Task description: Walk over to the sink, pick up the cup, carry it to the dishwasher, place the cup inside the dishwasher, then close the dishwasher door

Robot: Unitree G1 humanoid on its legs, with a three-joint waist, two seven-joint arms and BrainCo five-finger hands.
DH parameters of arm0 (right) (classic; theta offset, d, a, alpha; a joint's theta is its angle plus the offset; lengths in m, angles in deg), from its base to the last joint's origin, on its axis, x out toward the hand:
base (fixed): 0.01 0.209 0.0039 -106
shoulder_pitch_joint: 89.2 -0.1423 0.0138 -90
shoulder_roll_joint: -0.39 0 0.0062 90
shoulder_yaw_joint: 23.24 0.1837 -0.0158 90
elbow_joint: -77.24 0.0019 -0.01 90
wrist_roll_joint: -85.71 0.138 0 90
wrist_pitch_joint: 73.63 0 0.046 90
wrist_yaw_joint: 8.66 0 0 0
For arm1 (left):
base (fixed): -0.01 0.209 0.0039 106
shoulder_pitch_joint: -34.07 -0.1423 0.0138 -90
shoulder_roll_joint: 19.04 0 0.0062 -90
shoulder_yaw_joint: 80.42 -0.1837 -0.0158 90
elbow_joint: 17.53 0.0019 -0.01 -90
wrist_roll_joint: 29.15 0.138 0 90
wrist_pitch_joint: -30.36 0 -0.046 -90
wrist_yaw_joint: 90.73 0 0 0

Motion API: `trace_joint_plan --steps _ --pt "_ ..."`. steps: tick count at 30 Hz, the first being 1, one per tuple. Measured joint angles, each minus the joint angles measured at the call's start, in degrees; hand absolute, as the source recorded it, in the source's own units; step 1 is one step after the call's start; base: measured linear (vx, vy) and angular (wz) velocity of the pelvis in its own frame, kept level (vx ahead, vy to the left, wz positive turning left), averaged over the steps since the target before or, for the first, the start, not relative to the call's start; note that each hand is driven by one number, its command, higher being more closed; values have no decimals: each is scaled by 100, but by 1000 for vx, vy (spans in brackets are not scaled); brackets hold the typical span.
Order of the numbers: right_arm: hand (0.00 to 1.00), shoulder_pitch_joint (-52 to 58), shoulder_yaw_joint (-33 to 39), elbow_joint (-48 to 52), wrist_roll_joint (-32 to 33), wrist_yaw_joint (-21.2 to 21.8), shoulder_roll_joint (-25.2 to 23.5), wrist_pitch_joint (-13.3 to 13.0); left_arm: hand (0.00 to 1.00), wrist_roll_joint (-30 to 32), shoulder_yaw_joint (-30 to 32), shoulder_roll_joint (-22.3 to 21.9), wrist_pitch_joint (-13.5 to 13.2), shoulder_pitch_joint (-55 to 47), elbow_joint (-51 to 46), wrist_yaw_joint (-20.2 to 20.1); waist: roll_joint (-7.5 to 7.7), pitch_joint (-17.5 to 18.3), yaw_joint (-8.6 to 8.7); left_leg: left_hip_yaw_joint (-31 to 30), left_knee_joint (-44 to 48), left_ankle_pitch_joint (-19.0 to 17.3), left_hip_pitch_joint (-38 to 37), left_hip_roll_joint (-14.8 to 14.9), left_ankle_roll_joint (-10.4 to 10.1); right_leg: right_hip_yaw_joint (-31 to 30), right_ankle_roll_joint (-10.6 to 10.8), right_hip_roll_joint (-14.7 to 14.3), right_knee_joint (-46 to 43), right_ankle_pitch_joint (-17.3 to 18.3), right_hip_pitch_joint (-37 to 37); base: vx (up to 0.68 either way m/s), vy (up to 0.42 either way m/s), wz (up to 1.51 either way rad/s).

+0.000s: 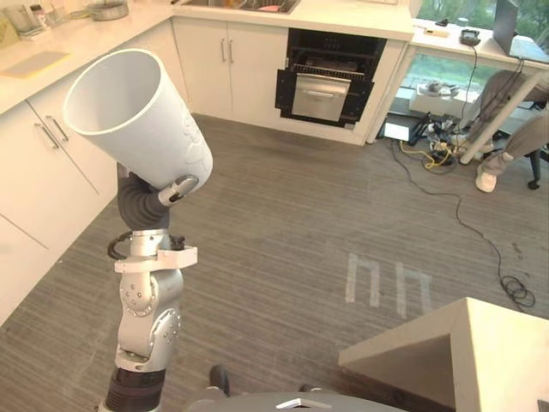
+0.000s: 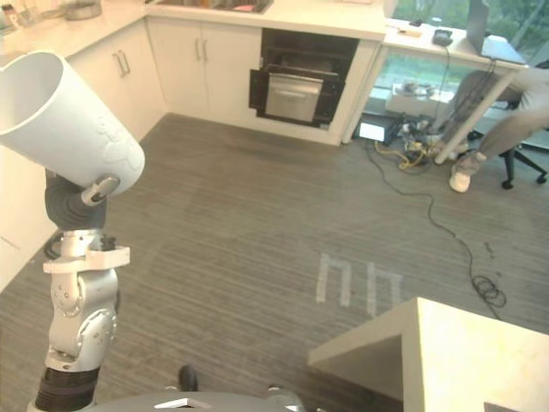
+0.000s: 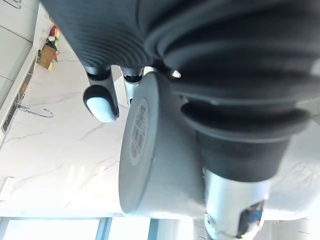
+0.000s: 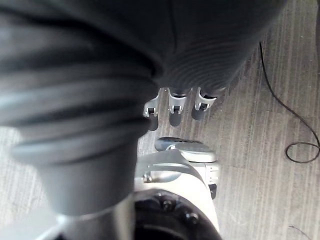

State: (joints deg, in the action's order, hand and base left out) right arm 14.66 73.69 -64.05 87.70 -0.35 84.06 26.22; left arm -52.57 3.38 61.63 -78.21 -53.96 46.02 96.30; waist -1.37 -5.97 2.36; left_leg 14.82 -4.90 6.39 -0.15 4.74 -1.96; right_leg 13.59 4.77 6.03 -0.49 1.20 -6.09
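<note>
Upper left, my left hand (image 1: 181, 187) grips the tilted cup (image 1: 137, 116), mouth up-left; the open dishwasher (image 1: 330, 81) lies top centre, well apart.

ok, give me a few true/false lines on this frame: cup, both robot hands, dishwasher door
1. The left robot hand holds the white cup. True.
2. The cup sits inside the dishwasher. False: it is up in the left robot hand, with the dishwasher across the floor.
3. The dishwasher door is shut. False: it is open, and a rack shows inside.
4. The right robot hand holds nothing. True: its fingers hang relaxed over the floor.
5. The cup is held mouth down. False: it is tilted, mouth up.
</note>
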Motion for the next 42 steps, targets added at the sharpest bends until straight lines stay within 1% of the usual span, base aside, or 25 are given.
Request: trace_joint_plan --steps 4,5,7,9,10,13,15,16,17,22,23,24,26,28,31,34,35,36,37,38,39,40,41,42 --pt "0 218 -40 390 -7 -417 -129 -150 100 -2 -114 -2 -93 -4 11 -73 5 3 102 -68 -1 25 14 -4 -14 57 -28 0 2 18 -3 -8 -2 6" --pt "0 297 -141 545 -7 -539 -118 -153 100 -3 -147 -1 -110 -4 21 -106 22 14 111 -65 -1 29 14 -4 -12 54 -31 0 4 14 -1 0 0 0" --pt "0 417 -230 763 -15 -697 -113 -164 100 -2 -183 -4 -144 -30 33 -133 8 26 120 -65 -1 40 5 -6 2 54 -28 2 9 2 2 0 0 0" --pt "0 469 -235 866 -16 -747 -119 -165 100 -3 -174 -5 -195 -98 46 -136 -2 33 137 -64 0 65 -4 -10 28 54 9 -7 7 -30 6 0 0 0" --pt "0 572 -241 1040 -23 -843 -133 -173 100 -4 -143 -17 -205 -170 54 -141 -22 41 140 -63 0 112 -3 -12 74 54 8 -25 -18 -37 17 0 0 0" --pt "0 790 -244 1390 -168 -1034 -155 -239 100 -20 71 -132 -209 -417 69 -148 -106 92 182 -60 0 135 -10 -9 92 44 5 -32 -40 -42 35 -13 -3 0" --pt "0 906 -242 1447 -243 -1170 -182 -509 100 -22 145 -157 -217 -446 70 -158 -149 132 182 -54 -2 98 26 0 43 26 1 -40 -38 -41 109 -53 -2 -5" --pt "0 989 -243 1452 -323 -1262 -191 -827 100 -22 213 -159 -242 -449 70 -153 -176 147 187 -27 -4 100 44 8 38 -9 -37 -44 -17 -25 155 -34 3 -8" --pt "0 1205 -616 1163 -916 -1767 -61 -1957 100 -119 359 -98 -285 -471 486 -106 -220 445 269 116 -5 141 194 28 -6 -103 -34 -39 418 -372 189 -18 2 -6" --pt "0 1205 -616 1145 -915 -1767 -59 -1964 100 -119 358 -99 -285 -471 486 -106 -215 446 261 130 -5 142 194 28 -7 -135 -33 -45 429 -373 199 2 1 -2" --pt "0 1201 -612 1098 -903 -1764 -57 -1998 100 -119 358 -100 -285 -471 485 -106 -204 453 247 151 -5 142 192 30 -8 -179 -34 -52 428 -373 212 11 4 -10" --pt "0 1165 -603 978 -872 -1737 -58 -2098 100 -118 353 -100 -285 -471 485 -103 -189 462 247 160 -5 142 185 30 -8 -201 -34 -54 427 -373 212 12 4 -9" --pt "0 1132 -589 869 -793 -1682 -59 -2174 100 -117 334 -100 -285 -471 484 -100 -177 468 247 158 -5 140 177 26 -5 -211 -30 -53 415 -370 208 5 2 -2" --pt "0 1054 -490 604 -567 -1462 -66 -2353 100 -115 326 -106 -285 -471 481 -96 -170 468 241 133 -5 140 172 19 -4 -215 -22 -55 360 -352 191 6 4 5" --pt "0 917 -377 208 -223 -1117 -77 -2549 100 -112 316 -122 -285 -473 469 -97 -166 457 234 60 -5 137 108 6 2 -223 -18 -89 265 -261 110 -11 -1 12" --pt "0 797 -343 -147 80 -692 -71 -2737 100 -110 317 -160 -285 -523 428 -114 -178 443 223 -138 1 103 72 -19 41 -377 -43 -151 27 18 36 -41 -15 36" --pt "0 772 -343 -185 110 -587 -69 -2737 100 -110 333 -198 -287 -596 372 -112 -187 432 184 -175 6 86 61 -27 38 -377 -58 -153 -109 127 59 11 -27 47" --pt "0 731 -338 -211 107 -480 -67 -2735 100 -110 351 -279 -310 -748 215 -110 -193 387 140 -107 315 -71 204 3 43 -421 -104 -162 -359 314 136 6 -34 45" --pt "0 706 -336 -211 110 -462 -72 -2735 100 -110 357 -304 -340 -781 184 -111 -177 313 121 -42 626 -195 310 60 56 -465 -127 -153 -467 381 151 -1 -40 44" --pt "0 649 -337 -214 106 -402 -28 -2729 100 -115 385 -362 -399 -888 135 -110 -176 149 67 96 1443 -567 579 262 105 -525 -148 -154 -810 560 250 -22 -34 21" --pt "0 645 -332 -211 107 -345 16 -2728 100 -115 401 -370 -438 -963 110 -110 -249 95 21 109 1796 -763 683 363 113 -524 -132 -175 -973 643 260 0 0 0" --pt "0 660 -321 -213 103 -274 66 -2728 100 -115 450 -376 -500 -1125 109 -120 -261 54 -49 95 2245 -984 849 478 82 -539 -127 -202 -1187 778 279 20 -12 -3" --pt "0 652 -194 -214 102 -244 53 -2729 100 -116 532 -379 -520 -1196 115 -128 -252 53 -45 80 2291 -1035 849 472 57 -535 -134 -184 -1265 863 269 49 2 2" --pt "0 632 -100 -240 99 -236 -1 -2738 100 -115 593 -397 -524 -1186 117 -153 -226 33 -43 71 2228 -1005 836 435 8 -533 -134 -140 -1265 876 247 56 11 9"
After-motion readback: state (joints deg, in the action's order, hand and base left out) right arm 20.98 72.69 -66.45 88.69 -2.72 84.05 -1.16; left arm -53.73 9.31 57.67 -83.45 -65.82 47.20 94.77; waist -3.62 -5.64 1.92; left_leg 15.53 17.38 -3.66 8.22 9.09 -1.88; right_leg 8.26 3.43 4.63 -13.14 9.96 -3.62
